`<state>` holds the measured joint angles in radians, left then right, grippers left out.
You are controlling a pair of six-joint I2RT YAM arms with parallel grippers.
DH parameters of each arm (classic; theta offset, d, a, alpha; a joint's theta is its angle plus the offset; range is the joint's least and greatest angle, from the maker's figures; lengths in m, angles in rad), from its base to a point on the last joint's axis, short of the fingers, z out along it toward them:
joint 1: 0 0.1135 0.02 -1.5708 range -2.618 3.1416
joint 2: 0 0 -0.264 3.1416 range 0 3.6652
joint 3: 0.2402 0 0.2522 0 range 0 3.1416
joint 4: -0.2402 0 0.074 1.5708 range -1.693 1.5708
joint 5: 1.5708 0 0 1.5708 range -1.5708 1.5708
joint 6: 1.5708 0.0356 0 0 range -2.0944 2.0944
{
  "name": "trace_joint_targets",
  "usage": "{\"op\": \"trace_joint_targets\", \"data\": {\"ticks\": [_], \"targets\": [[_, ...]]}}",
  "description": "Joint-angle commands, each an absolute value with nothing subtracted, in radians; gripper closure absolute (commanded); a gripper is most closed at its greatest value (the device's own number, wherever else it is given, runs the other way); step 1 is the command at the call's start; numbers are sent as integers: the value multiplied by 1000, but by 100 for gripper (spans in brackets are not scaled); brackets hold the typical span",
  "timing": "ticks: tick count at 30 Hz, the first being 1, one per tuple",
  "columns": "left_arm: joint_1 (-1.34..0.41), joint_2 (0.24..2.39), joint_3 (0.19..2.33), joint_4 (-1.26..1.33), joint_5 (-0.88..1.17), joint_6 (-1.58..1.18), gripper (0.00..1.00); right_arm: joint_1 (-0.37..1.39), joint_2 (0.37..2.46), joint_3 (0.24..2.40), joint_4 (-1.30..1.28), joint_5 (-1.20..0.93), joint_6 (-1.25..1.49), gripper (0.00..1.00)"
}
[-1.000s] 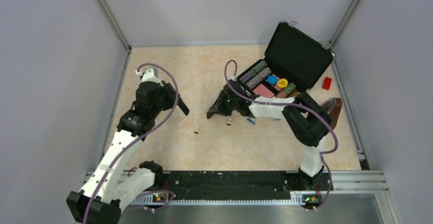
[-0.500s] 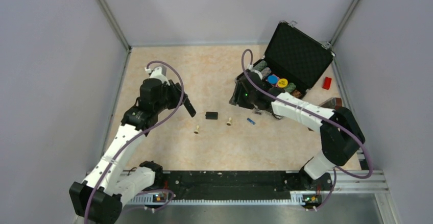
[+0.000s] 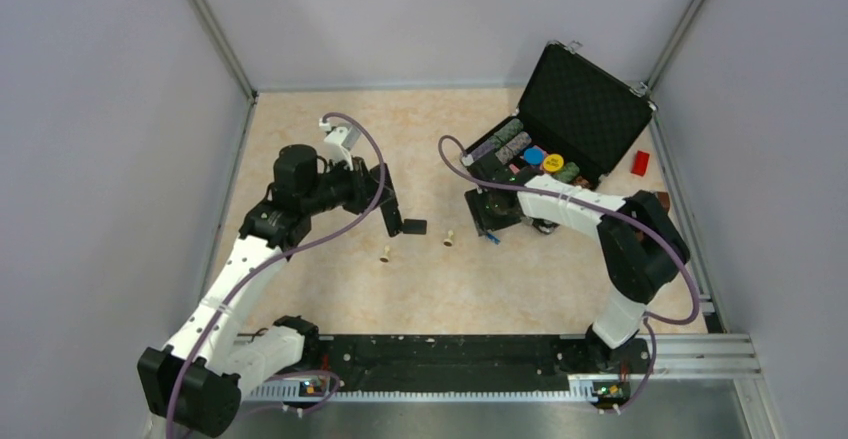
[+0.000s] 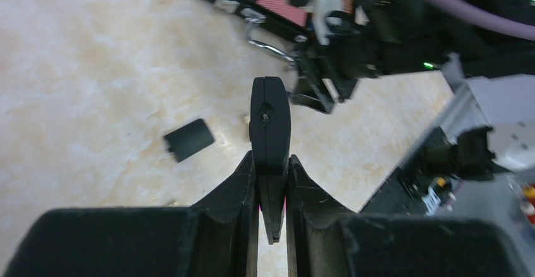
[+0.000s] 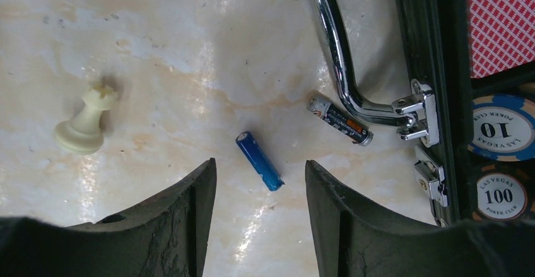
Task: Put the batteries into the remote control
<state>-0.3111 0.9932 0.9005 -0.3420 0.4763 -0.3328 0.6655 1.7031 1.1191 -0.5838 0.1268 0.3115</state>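
Observation:
My left gripper [image 3: 378, 187] is shut on the remote control [image 3: 390, 204], a slim black bar held edge-on above the table; it also shows in the left wrist view [image 4: 270, 119] between my fingers. Its black back cover [image 3: 415, 227] lies loose on the table just right of the remote and shows in the left wrist view [image 4: 189, 139]. My right gripper [image 5: 260, 163] is open, jaws either side of a blue battery [image 5: 259, 161] lying on the table. A second, darker battery [image 5: 340, 120] lies under the case handle [image 5: 334, 56].
An open black chip case [image 3: 585, 109] with poker chips stands at the back right, right beside my right gripper. Two beige chess pieces lie near the table's middle. A red block [image 3: 640, 163] and a brown object [image 3: 660, 204] lie at the right wall.
My left arm swung right with the remote, close to the cover. My right gripper left the cover on the table, drew back right and came down over the blue battery.

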Motion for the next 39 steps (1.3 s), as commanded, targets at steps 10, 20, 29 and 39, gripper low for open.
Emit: {"op": "trace_joint_targets", "data": {"ticks": [10,20,29,39], "targets": [[-310,962,1013,-186,890,-238,100,661,1790,1179,-600,109,176,54],[-311,959,989,-73,879,-328,100,655,1747,1107,-568,66,186,68],[-311,959,966,-19,830,-419,100,654,1638,1047,-508,30,197,92],[-311,935,909,36,735,-541,100,653,1317,930,-338,-275,109,97]]}}
